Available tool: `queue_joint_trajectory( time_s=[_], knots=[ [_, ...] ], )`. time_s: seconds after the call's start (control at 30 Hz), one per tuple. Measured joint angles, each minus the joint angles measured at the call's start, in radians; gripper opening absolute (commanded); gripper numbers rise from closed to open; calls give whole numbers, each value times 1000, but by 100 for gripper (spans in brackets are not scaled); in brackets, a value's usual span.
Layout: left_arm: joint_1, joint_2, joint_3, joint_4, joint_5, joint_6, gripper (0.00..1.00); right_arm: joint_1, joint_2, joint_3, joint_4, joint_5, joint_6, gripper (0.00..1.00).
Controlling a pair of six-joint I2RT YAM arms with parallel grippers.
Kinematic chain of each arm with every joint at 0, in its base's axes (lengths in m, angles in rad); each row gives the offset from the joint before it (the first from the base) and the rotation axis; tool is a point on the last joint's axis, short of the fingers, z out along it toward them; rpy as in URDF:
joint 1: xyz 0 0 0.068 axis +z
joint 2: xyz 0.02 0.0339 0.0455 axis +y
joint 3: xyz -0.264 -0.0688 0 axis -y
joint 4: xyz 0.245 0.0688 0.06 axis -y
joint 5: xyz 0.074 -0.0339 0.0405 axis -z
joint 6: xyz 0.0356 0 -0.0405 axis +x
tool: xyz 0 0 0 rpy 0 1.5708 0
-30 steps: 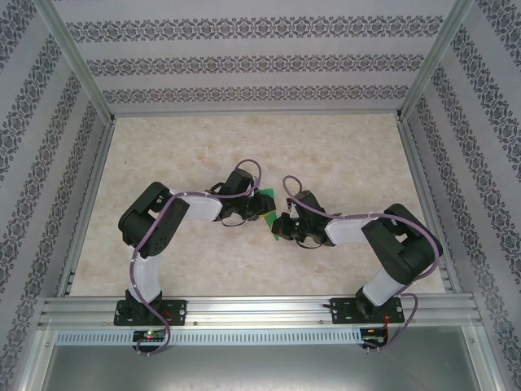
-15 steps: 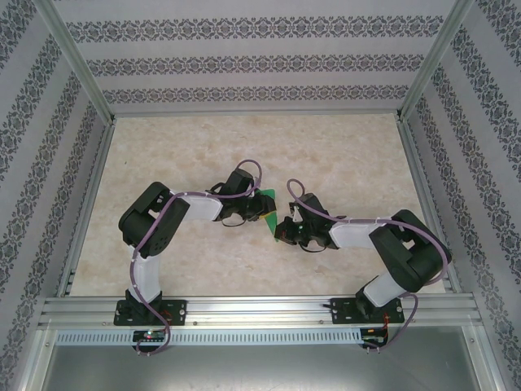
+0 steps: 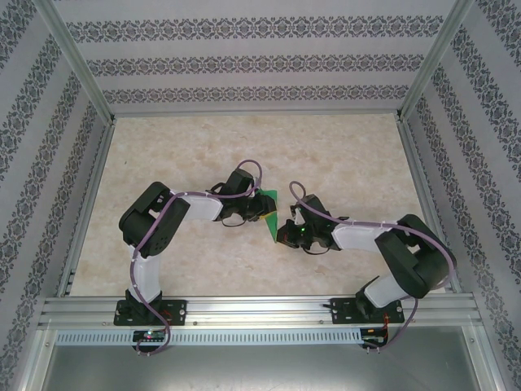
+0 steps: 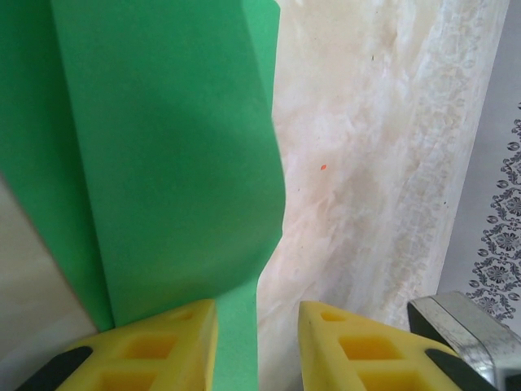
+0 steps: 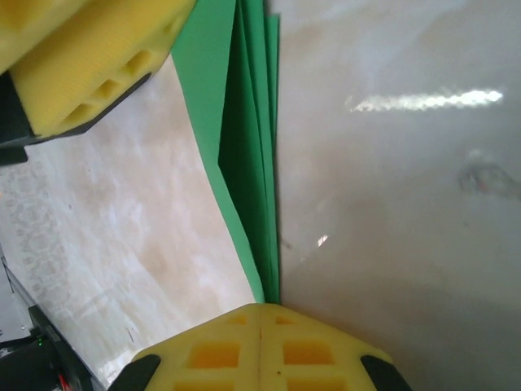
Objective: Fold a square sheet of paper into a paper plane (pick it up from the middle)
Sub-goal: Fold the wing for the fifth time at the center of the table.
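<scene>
The bright green sheet of paper (image 3: 269, 208) hangs between the two grippers at the table's middle, folded into long layers; its full outline is hidden, so a plane shape cannot be told. My right gripper (image 5: 260, 308) is shut on the lower tip of the folded layers (image 5: 248, 163), seen from above as right gripper (image 3: 282, 231). My left gripper (image 4: 256, 314) stands partly open. A green flap (image 4: 163, 163) lies under its left finger (image 4: 155, 342) and reaches into the gap, touching nothing on the right side. From above the left gripper (image 3: 257, 208) sits at the paper's left.
The pale marbled tabletop (image 3: 342, 155) lies under both arms. Aluminium rails (image 3: 244, 308) frame it, with patterned walls behind. A metal corner (image 4: 464, 326) shows by the left gripper's right finger.
The right arm's elbow has swung right and lower, and its wrist has turned while keeping hold of the paper. The left arm has stayed put.
</scene>
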State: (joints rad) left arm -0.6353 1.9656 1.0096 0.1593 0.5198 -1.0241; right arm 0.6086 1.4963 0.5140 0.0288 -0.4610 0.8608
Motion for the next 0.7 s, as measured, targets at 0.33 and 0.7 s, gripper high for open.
queue_joint_trajectory(
  time_s=[0.33,0.7],
  knots=[
    [0,0,3,-3,0,0,34,-3,36,92,93,21,30,4],
    [0,2,6,-7,-2,0,34,-23,223,79,283,2,98,2]
  ],
)
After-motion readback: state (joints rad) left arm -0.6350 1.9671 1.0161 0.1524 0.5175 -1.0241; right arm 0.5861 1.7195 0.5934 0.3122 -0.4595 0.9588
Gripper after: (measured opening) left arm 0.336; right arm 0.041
